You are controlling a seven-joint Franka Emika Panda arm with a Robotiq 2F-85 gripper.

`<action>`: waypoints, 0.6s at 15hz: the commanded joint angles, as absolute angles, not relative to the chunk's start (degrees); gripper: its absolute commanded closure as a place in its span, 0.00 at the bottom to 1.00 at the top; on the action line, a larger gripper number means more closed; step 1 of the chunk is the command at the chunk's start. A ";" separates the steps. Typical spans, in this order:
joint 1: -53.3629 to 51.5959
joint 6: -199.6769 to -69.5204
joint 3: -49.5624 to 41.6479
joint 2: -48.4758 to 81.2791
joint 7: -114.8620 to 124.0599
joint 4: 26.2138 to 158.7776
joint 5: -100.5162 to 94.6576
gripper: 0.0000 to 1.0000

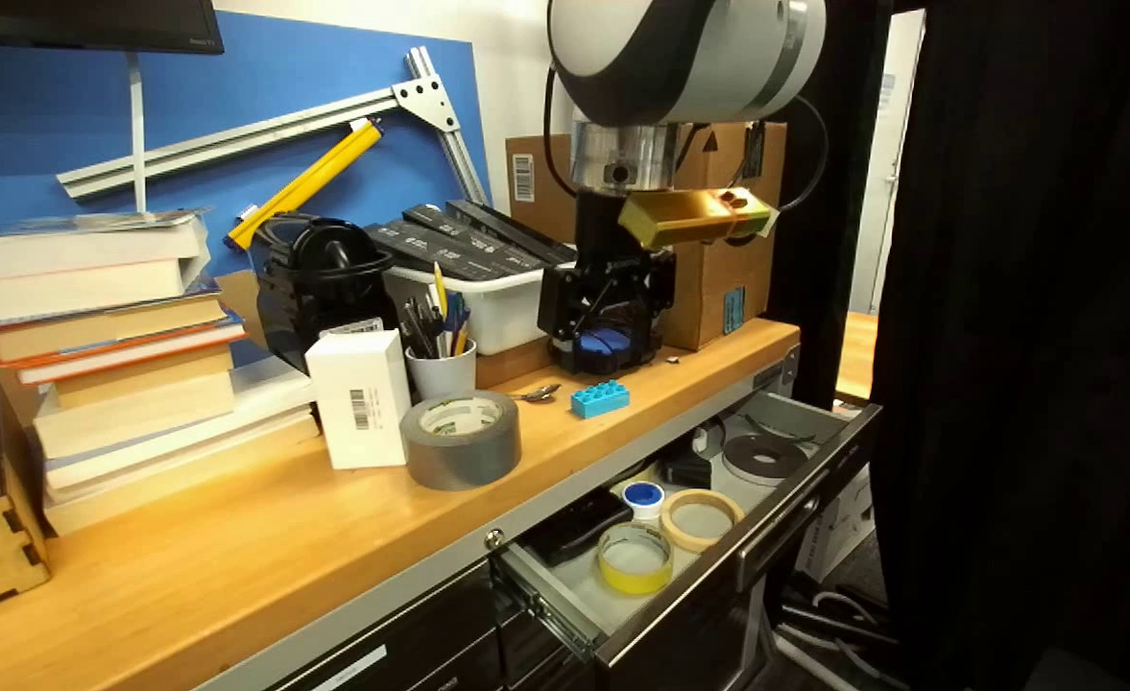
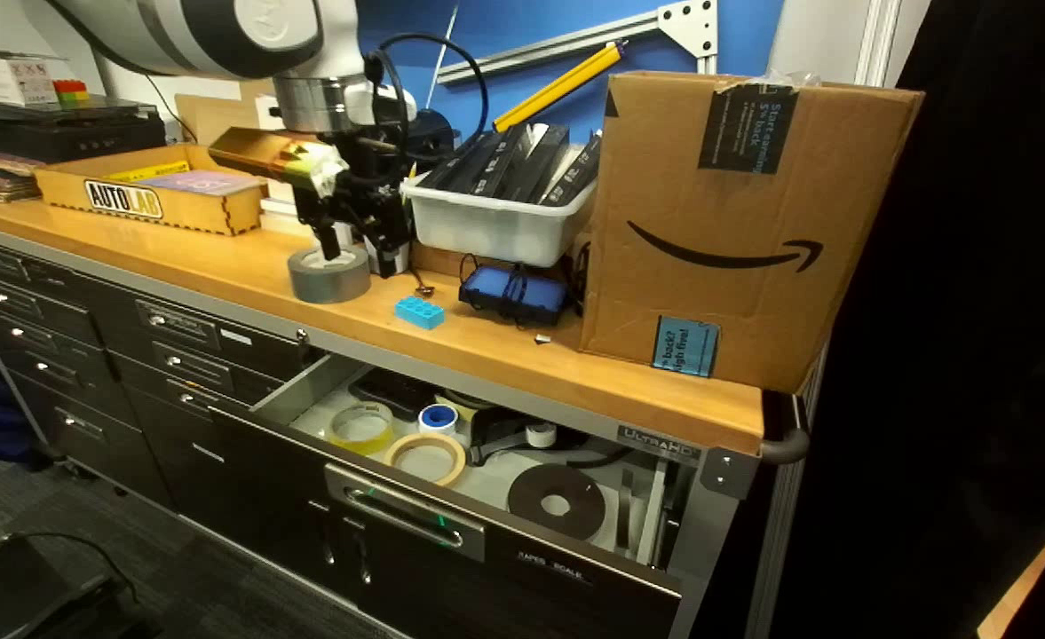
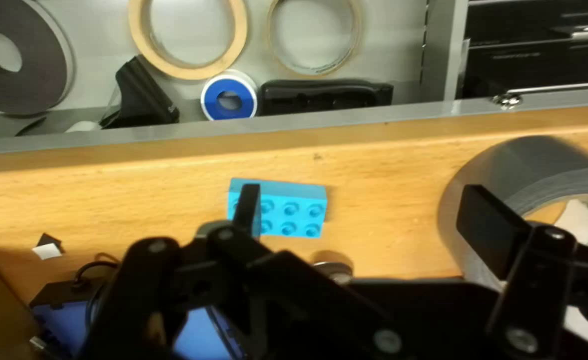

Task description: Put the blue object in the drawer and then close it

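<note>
Gripper (image 2: 359, 257) points down, fingers (image 3: 248, 202) spread; the blue block (image 3: 294, 215) lies below, partly behind one finger in wrist view

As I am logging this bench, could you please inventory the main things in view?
toy brick: 1, blue, on worktop
tape roll: 1, grey, on worktop
drawer: 1, black front, open below worktop
rolls: at least 4, mixed, in drawer
books: several, mixed, on worktop
small box: 1, white, on worktop
pen cup: 1, pale, on worktop
spoon: 1, silver, near toy brick
cardboard box: 1, brown, on worktop
tub: 1, white, near cardboard box
device: 1, black-and-blue, on worktop
wooden tray: 1, tan, on worktop
gripper: 1, black, open, above worktop
arm: 1, black and white, above gripper
</note>
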State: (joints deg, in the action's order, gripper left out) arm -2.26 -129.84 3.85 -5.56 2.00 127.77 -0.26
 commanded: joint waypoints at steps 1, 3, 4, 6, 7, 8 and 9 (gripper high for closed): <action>-1.28 -131.24 2.49 2.15 3.38 121.27 -2.17 0.00; -1.20 -131.21 1.79 5.64 3.95 118.86 -2.58 0.00; -1.27 -130.57 1.56 7.13 4.11 117.66 -2.44 0.00; -1.42 -129.60 1.32 9.63 3.73 115.72 -1.78 0.00; -1.40 -128.83 1.32 10.74 3.18 114.86 -1.20 0.00; -1.44 -128.85 1.28 11.63 3.44 114.36 -1.21 0.00; -1.42 -128.97 1.19 12.33 3.51 114.00 -1.27 0.00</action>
